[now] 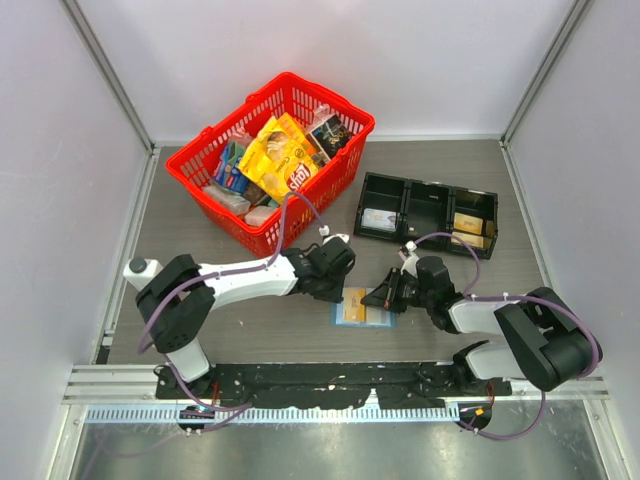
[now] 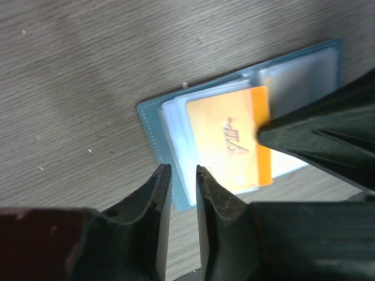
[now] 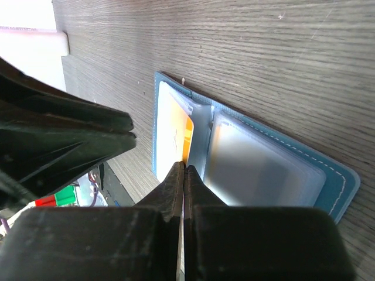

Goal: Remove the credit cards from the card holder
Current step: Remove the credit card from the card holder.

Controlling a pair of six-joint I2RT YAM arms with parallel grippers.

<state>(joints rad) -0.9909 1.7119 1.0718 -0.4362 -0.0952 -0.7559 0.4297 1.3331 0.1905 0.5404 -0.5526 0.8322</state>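
pulling a credit card (image 2: 228, 140) out of the card holder (image 1: 362, 310) looks the step in hand, holder open on the worktop (image 1: 250, 335) | next: slide the card clear of its pocket, holder pinned | right claw (image 3: 183, 167): shut, tips at the card's edge, grip unsure | left claw (image 2: 181, 170): narrowly parted, empty, above the holder's edge

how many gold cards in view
3: one thin orange-gold card in the open blue wallet; two tan-gold cards in the right compartment of the black tray. Others may hide in pockets.
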